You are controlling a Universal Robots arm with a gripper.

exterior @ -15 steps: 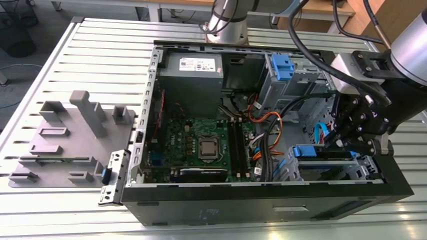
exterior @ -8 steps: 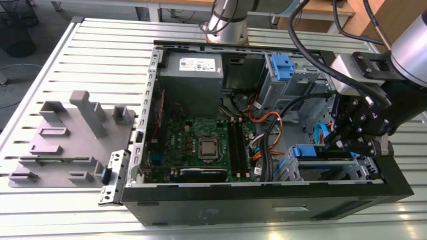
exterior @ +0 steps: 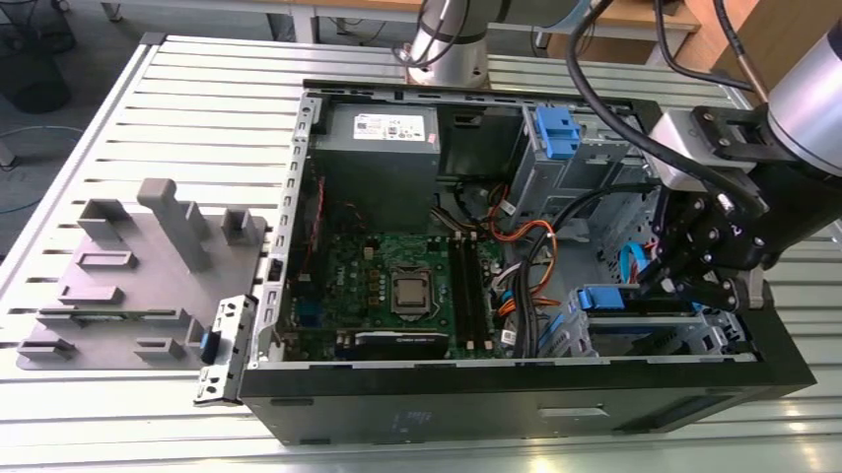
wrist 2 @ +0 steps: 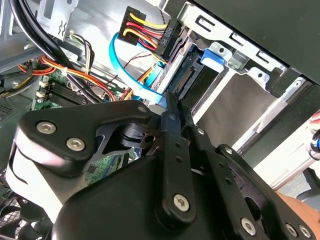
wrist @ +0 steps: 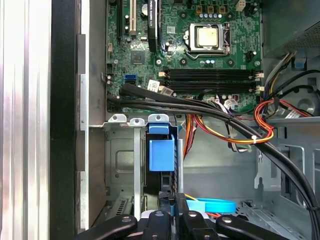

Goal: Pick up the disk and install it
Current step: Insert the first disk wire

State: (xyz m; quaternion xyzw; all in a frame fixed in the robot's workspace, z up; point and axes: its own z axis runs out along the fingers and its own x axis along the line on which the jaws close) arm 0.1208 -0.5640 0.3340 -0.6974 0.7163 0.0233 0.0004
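Gripping disk [wrist: 162, 154], end effector [wrist: 172, 212] closed.

We see a silver-grey arm [exterior: 803, 89] with black cables looping off it, and a black linkage gripper [exterior: 704, 281] studded with silver screws.

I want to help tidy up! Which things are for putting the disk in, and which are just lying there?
For the job: disk, gripper, drive cage.
Just there: power supply, motherboard, blue clip, grey tray.
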